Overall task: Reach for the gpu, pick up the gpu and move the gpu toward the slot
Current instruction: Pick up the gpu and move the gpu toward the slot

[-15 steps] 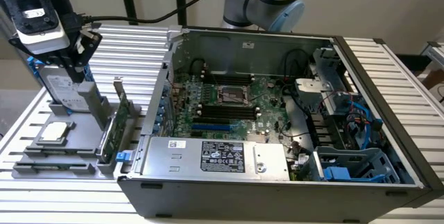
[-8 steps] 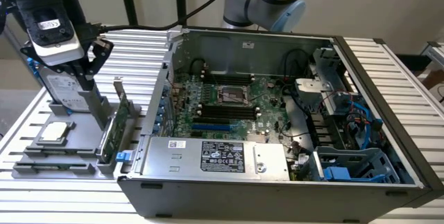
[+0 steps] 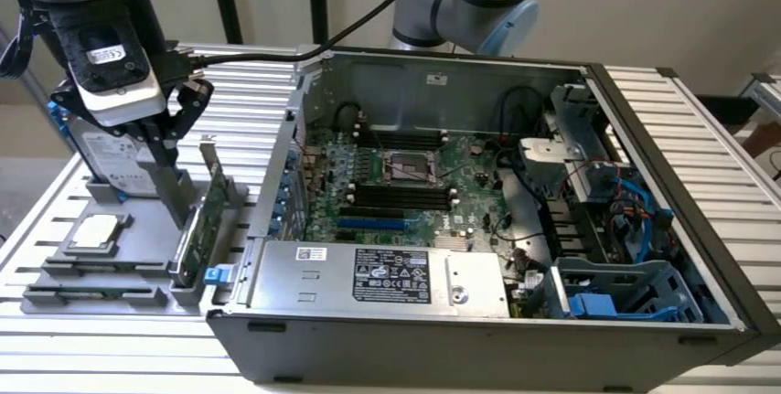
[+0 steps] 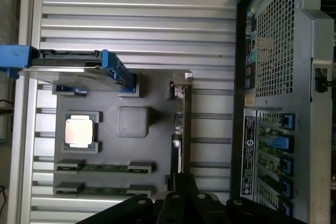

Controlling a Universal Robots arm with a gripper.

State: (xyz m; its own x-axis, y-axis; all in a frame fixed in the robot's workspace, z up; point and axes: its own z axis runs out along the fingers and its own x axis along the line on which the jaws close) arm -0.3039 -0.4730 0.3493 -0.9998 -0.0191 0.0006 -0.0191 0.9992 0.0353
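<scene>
Your gripper, black linkage under a grey-and-white body, hangs low over the matte grey moulded holder. The gpu, a thin green board with a silver bracket at one end, stands on edge in the holder beside the open computer case, just beside the gripper's tip. You cannot tell how wide the gripper stands.

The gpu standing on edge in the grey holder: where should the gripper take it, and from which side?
Probably take the gpu by its free upper edge, pinching across its thin faces, coming straight down from above. It stands upright in the grey holder, lower edge seated, with the computer case close alongside.
</scene>
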